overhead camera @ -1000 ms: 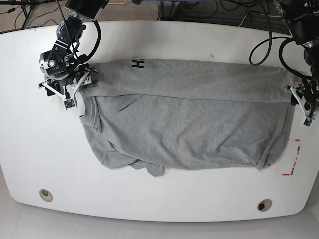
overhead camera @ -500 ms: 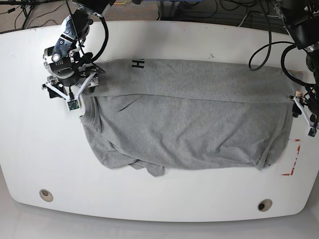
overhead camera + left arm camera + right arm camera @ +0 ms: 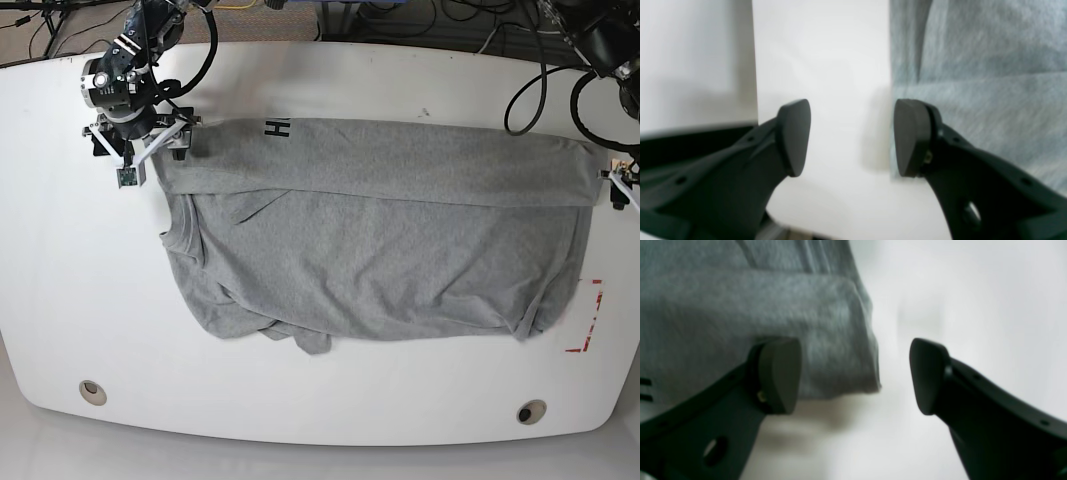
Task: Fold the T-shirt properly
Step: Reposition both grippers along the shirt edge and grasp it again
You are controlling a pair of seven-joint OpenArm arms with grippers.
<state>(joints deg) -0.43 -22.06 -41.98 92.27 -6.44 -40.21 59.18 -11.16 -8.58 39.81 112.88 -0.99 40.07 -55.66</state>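
Note:
The grey T-shirt (image 3: 380, 240) lies spread across the white table (image 3: 330, 80), its far part folded toward me into a long band with black letters (image 3: 277, 128) near the left end. My right gripper (image 3: 150, 155) hovers at the band's left corner, open. In the right wrist view the gripper (image 3: 853, 375) has one finger (image 3: 778, 373) over the cloth (image 3: 773, 306) and the other over bare table. My left gripper (image 3: 620, 188) sits at the shirt's right edge, partly cut off. It (image 3: 851, 138) is open over bare table, with the cloth (image 3: 990, 66) beside one finger (image 3: 910, 136).
A red tape corner mark (image 3: 590, 325) is on the table right of the shirt's near hem. Two round holes (image 3: 92, 391) (image 3: 531, 411) sit near the front edge. Cables (image 3: 530, 90) hang over the far right of the table.
Both grippers have drawn away from the shirt's side edges toward the table's far side, the left one sliding outward to the right. Their jaws opened a little wider. The shirt has stayed put.

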